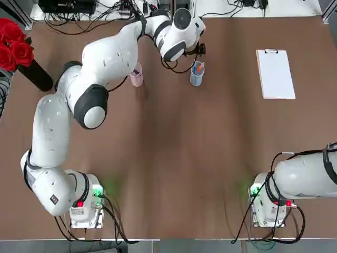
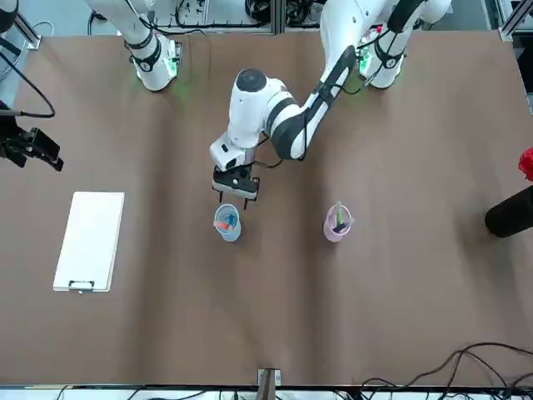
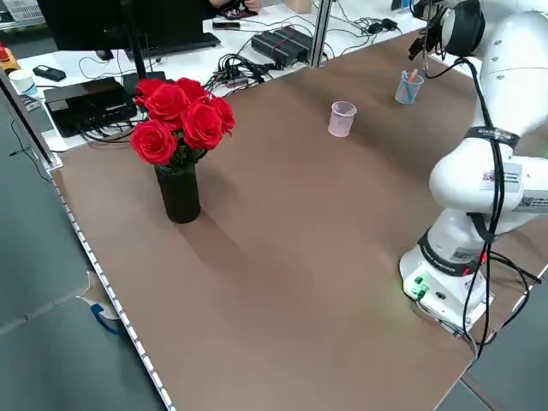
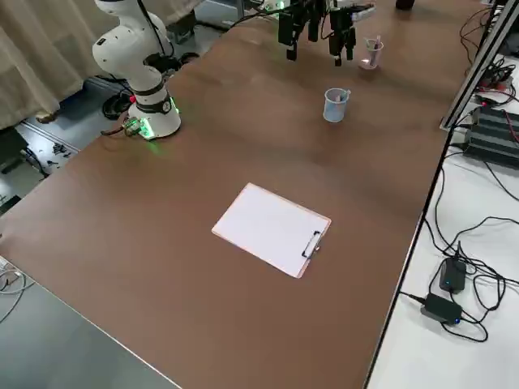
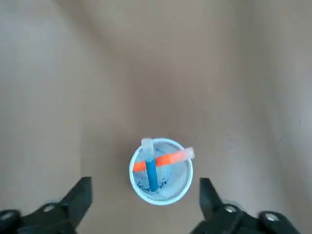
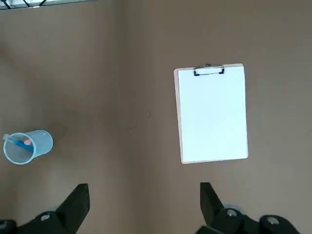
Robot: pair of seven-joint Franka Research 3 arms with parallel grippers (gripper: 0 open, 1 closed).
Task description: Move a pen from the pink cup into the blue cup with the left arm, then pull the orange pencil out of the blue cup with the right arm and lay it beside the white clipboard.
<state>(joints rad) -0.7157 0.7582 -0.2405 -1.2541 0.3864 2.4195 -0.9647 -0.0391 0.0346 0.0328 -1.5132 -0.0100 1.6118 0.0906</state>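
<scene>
With your left pincer spread open, the pen sits directly below in the blue cup, crossing the pencil.

Roses and cables around the brown table

Red roses stand in a black vase at left centre of the left side view; cables run along the top view's upper edge.

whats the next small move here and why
Probably move the left pincer sideways and clear. It hangs open over the blue cup, and the pen already lies inside, crossing the orange pencil. The right pincer waits open, back from the white clipboard.
</scene>
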